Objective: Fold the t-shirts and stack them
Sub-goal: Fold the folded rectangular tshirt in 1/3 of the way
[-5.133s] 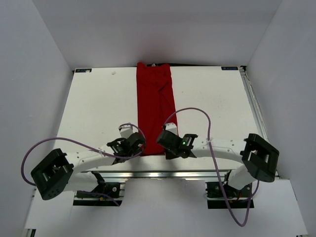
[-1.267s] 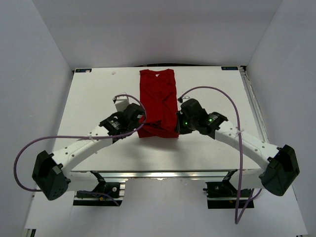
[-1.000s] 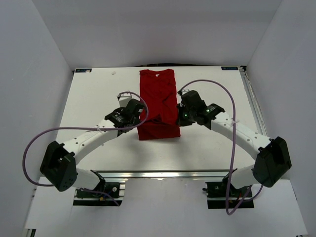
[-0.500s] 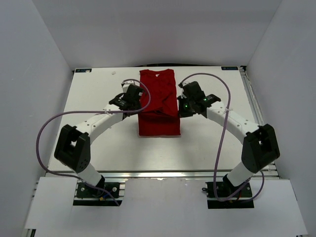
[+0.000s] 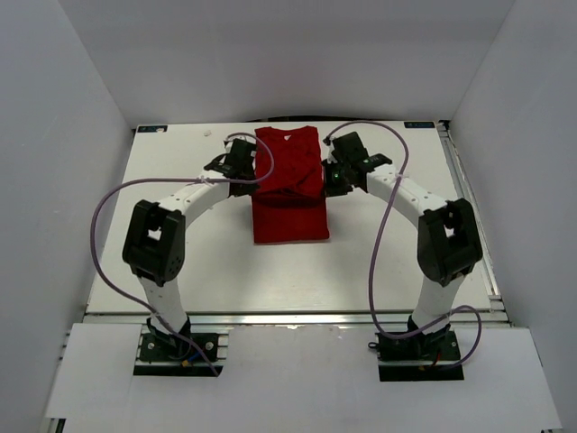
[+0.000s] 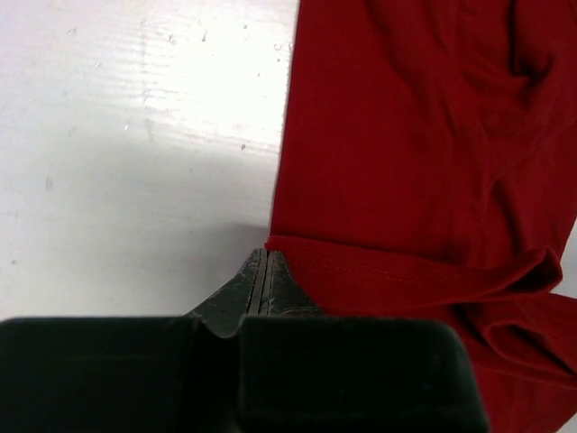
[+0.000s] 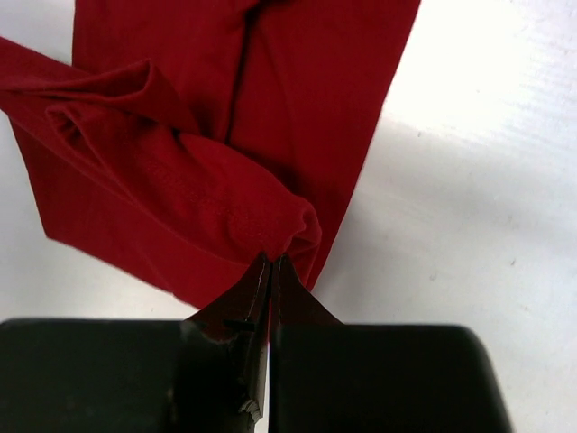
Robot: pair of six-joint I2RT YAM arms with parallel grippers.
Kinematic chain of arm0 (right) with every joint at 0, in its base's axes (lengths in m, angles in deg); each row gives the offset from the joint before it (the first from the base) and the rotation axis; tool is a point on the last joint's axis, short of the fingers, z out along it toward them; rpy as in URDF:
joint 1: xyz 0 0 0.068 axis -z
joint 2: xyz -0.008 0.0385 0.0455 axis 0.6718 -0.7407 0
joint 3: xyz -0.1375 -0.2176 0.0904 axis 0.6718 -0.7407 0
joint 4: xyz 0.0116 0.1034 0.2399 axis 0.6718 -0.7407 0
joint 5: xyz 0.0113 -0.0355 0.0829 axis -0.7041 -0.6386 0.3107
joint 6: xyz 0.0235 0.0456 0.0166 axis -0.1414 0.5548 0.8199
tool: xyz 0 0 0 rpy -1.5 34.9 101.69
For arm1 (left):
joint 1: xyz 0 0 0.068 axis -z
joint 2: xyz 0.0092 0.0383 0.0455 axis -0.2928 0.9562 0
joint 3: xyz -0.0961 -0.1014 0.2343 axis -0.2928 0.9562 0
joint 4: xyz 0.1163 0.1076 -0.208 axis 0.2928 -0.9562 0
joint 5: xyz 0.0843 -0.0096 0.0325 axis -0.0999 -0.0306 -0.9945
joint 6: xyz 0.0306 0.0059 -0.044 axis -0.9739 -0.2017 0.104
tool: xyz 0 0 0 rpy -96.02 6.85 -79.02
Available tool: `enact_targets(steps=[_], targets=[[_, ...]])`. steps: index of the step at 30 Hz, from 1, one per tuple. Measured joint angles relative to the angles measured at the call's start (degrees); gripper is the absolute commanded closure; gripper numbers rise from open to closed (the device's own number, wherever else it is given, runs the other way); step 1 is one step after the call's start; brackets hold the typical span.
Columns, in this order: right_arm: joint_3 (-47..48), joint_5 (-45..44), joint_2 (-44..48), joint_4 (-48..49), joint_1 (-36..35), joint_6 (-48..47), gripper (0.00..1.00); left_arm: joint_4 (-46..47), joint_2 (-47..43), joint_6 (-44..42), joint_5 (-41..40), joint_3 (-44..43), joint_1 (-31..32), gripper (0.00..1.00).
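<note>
The red t-shirt [image 5: 288,194] lies on the white table as a narrow strip, its near part folded back over its far part. My left gripper [image 5: 255,179] is shut on the shirt's hem corner at the left edge; the left wrist view shows the hem [image 6: 397,271] pinched at the fingertips. My right gripper [image 5: 324,183] is shut on a bunched fold at the right edge; the right wrist view shows that fold [image 7: 270,216] pinched between the tips. Both hold the folded edge a little above the lower layer.
The white table [image 5: 180,253] is walled by grey panels on three sides. Purple cables [image 5: 104,212] loop from both arms. A metal rail [image 5: 464,198] runs along the table's right edge.
Both grippers have carried the shirt's near edge away from the arm bases toward the collar, folding the strip over itself. The arms are now stretched far out.
</note>
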Motion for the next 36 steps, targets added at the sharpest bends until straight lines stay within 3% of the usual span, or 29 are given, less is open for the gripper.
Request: enact_targets(steps=[15, 16, 17, 18, 21, 25, 29, 32, 36], targets=[[9.4, 1.9, -11.0, 1.4, 1.7, 0.0, 1.0, 0.3, 12.7, -3.8, 2.6, -12.4, -3.2, 0.99], [10.3, 1.9, -11.8, 1.5, 1.7, 0.0, 0.98, 0.1, 13.5, -4.0, 2.7, -13.2, -3.4, 0.91], [11.1, 1.9, -12.4, 1.3, 1.8, 0.2, 0.84, -0.3, 14.3, -4.4, 2.8, -14.3, -3.5, 0.83], [12.2, 1.8, -13.2, 1.1, 1.9, 0.3, 0.78, -0.7, 15.2, -4.7, 3.0, -15.7, -3.7, 0.7], [14.1, 0.7, -14.6, 1.8, 2.2, 0.8, 0.72, -1.3, 17.9, -5.5, 3.7, -20.0, -4.4, 0.65], [16.5, -3.3, -15.6, 2.3, 2.9, 3.2, 0.64, -2.1, 19.0, -6.4, 4.3, -24.3, -5.5, 0.41], [24.4, -8.0, -18.3, 1.0, 4.6, 5.3, 0.37, -3.0, 18.9, -6.4, 5.6, -27.7, -6.5, 0.37], [26.0, -11.3, -17.7, 1.2, 6.4, 5.9, 0.28, -3.5, 17.0, -6.7, 5.9, -27.4, -7.3, 0.36], [21.0, -12.5, -13.4, 1.1, 8.8, 5.8, 0.27, -4.3, 9.6, -7.0, 5.9, -20.5, -8.2, 0.36]])
